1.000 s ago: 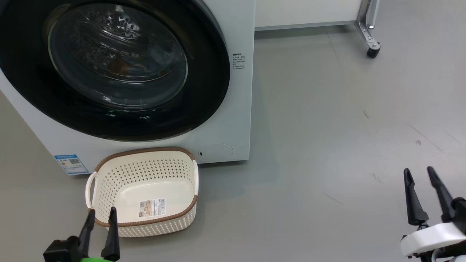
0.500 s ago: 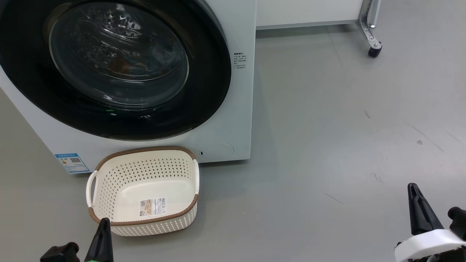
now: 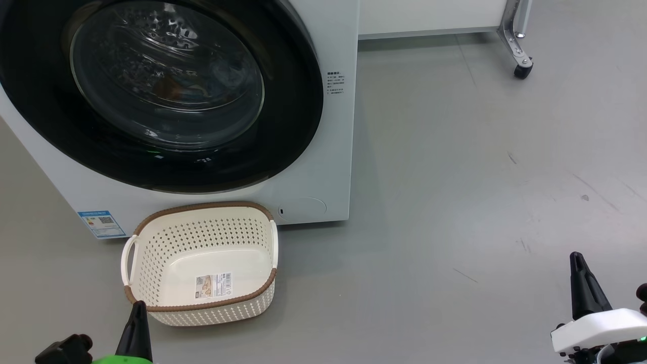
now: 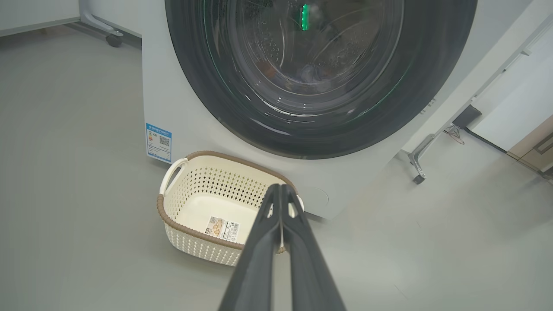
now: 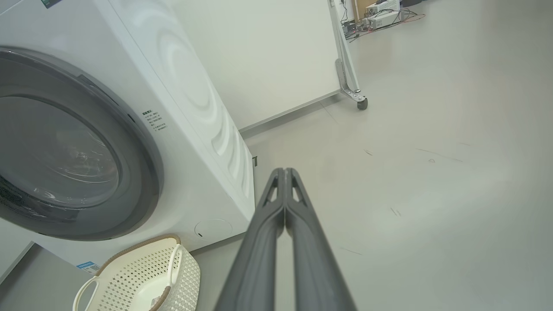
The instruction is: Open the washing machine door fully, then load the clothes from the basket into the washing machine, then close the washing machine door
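Clothes (image 3: 172, 92) dim behind washing machine door (image 3: 285, 126) glass

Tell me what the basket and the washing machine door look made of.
The basket: matte cream plastic, judging by moulded perforated walls; brown woven-looking rim, perhaps rattan or imitation. The washing machine door: glossy black rim, likely plastic, around clear glass with sharp reflections.
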You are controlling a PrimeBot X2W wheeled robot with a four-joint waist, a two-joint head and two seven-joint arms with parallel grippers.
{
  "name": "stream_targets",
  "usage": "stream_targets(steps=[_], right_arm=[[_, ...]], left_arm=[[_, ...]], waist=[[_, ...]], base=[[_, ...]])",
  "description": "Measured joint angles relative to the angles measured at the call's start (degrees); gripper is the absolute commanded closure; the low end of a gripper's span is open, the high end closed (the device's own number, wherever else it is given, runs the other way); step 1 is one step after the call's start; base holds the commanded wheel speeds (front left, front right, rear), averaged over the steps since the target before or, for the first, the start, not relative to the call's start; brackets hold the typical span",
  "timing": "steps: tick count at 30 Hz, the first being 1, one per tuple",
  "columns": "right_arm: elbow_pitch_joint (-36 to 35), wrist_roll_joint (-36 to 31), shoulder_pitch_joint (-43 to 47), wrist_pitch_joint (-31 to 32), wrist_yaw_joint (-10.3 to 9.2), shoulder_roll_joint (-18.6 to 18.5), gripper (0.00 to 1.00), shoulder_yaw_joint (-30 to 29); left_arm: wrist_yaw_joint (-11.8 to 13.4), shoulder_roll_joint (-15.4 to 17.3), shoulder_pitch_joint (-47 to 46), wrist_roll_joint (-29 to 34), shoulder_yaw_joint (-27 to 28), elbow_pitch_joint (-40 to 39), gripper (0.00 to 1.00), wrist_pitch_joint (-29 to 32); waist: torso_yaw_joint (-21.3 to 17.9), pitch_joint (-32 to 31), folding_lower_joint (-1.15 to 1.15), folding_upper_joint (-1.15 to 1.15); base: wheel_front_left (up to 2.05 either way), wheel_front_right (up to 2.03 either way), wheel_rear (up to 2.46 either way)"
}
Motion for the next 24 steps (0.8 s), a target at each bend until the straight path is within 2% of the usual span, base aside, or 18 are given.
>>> stream_targets(steps=[24], right_arm=[[1.4,17.4,-2.5,4.9,0.86,2.1,1.00,-2.7]], left_arm=[[0.0,0.0,-2.6,-16.2,1.6,0.2,1.00,4.6]], waist=[[0.5,0.4,0.00,0.00]], base=[[0.00,0.00,0.00]])
